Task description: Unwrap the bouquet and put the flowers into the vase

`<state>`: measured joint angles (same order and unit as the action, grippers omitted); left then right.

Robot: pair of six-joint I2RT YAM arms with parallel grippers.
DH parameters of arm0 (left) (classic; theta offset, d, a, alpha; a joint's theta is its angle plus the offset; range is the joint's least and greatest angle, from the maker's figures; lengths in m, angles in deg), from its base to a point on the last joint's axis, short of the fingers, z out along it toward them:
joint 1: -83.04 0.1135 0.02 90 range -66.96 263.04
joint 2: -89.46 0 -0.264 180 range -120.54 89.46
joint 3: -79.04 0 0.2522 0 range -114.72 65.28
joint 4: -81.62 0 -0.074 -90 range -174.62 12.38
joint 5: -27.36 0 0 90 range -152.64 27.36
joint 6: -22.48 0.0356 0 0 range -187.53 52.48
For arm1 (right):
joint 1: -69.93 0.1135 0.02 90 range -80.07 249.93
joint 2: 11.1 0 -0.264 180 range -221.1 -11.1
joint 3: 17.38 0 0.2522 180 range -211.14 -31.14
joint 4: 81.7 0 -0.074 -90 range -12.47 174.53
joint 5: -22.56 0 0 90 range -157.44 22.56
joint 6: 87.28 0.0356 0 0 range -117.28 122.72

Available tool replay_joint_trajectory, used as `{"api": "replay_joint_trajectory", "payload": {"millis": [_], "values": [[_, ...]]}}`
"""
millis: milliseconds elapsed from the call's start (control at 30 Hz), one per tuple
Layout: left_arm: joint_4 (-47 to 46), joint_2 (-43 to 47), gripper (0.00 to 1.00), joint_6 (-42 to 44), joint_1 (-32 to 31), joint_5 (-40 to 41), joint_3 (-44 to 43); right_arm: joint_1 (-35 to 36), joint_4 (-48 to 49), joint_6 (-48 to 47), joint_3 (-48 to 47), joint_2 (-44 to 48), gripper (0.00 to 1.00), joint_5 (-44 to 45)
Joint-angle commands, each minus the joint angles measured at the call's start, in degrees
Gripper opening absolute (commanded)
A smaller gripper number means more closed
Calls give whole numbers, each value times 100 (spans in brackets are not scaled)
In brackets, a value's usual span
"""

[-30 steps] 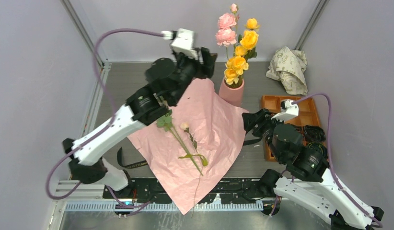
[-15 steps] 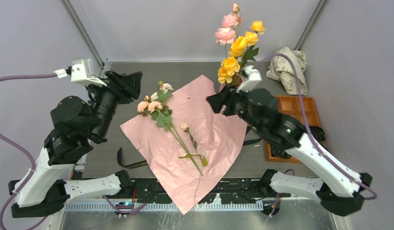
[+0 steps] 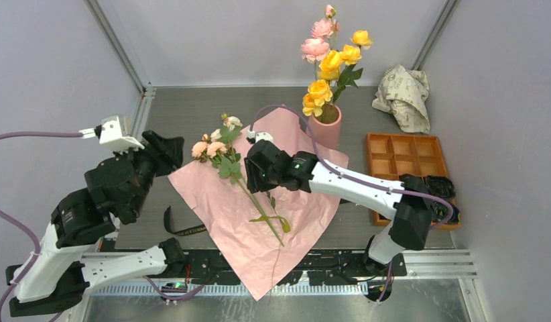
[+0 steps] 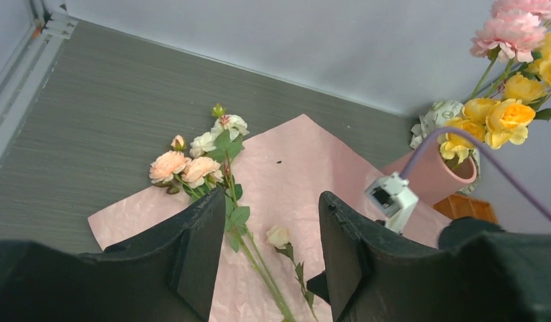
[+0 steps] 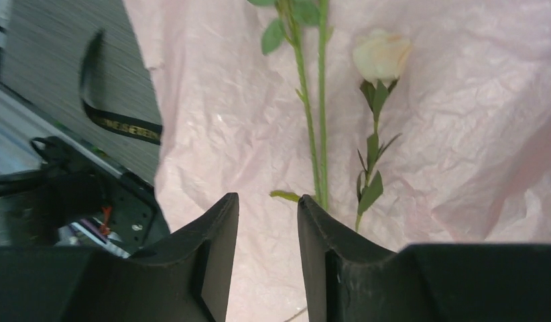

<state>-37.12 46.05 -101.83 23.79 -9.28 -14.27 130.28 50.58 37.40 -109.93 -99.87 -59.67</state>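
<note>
Pink paper (image 3: 207, 196) flat, stems (image 5: 308, 121) loose on it. Right gripper (image 5: 266, 201) over them, fingers parted, empty: straddle one stem, pinch clear of paper. Left gripper (image 4: 271, 198) open, empty.

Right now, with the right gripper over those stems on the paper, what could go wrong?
The open right gripper sits over two stems lying close together, the long stem and the small cream rose, so it may catch both or neither. It could also pinch the pink paper beneath. Its cable arcs near the tall vase, which might tip.
</note>
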Motion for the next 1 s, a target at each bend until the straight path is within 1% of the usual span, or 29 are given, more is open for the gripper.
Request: {"api": "replay_joint_trajectory", "payload": {"millis": [0, 267, 567, 700, 967], "values": [[315, 44, 54, -452, -14, 189, 19, -21, -48, 261, 293, -170, 42, -72], [243, 133, 54, -511, -11, 123, 146, -15, 35, 252, 785, -825, 40, 165], [284, 137, 54, -556, -12, 35, 182, -24, -28, 54, 665, -1352, 40, 623], [268, 156, 54, -582, -17, 43, 211, -30, -182, -23, 546, -1441, 40, 831], [240, 217, 54, -586, -12, 69, 262, -31, -372, -120, 493, -1273, 40, 1229]]}}
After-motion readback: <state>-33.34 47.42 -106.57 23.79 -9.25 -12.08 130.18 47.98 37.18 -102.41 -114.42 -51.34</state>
